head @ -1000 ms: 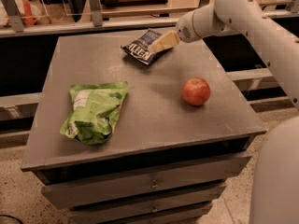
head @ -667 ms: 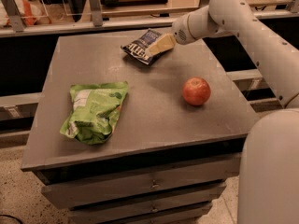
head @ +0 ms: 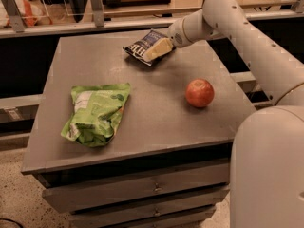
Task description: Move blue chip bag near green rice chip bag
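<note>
The blue chip bag [head: 142,46] is small, dark navy with white lettering, and lies at the far middle of the grey table [head: 156,108]. My gripper [head: 158,48] reaches in from the right and sits over the bag's right half, its pale fingers open just above it. The green rice chip bag [head: 96,113] is larger and light green, and lies on the left front part of the table, well apart from the blue bag.
A red apple [head: 199,92] sits on the right side of the table, between my arm and the front edge. A shelf rail with clear panels [head: 95,13] runs behind the table. Drawers [head: 156,189] are below the tabletop.
My gripper has shifted slightly left and lower toward the blue chip bag. The bag, the green bag and the apple stay in place.
</note>
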{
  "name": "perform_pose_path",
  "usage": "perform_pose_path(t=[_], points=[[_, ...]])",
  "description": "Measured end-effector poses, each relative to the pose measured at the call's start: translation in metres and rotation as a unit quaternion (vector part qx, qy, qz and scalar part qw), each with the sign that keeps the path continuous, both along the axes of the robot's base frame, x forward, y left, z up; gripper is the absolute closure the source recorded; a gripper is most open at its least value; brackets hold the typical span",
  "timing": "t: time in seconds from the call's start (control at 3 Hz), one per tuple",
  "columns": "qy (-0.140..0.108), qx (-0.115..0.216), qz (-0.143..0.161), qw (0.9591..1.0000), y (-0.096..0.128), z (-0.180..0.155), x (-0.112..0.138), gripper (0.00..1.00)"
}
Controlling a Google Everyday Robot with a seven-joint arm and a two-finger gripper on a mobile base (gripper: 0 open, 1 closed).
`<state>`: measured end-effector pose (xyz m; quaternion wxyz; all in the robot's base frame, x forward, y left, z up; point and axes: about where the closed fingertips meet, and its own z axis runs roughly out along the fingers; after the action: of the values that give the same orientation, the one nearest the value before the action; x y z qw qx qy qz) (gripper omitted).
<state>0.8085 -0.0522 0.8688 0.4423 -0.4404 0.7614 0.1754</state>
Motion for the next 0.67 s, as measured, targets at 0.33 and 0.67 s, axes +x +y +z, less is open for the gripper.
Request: perform_pose_path(t=[0.33,0.67], points=[[0.006,-0.022,-0.007,0.9997,0.003,-0.01,0.003,0.0],[0.017,-0.039,-0.011,0.999,0.005,-0.021,0.004,0.0]])
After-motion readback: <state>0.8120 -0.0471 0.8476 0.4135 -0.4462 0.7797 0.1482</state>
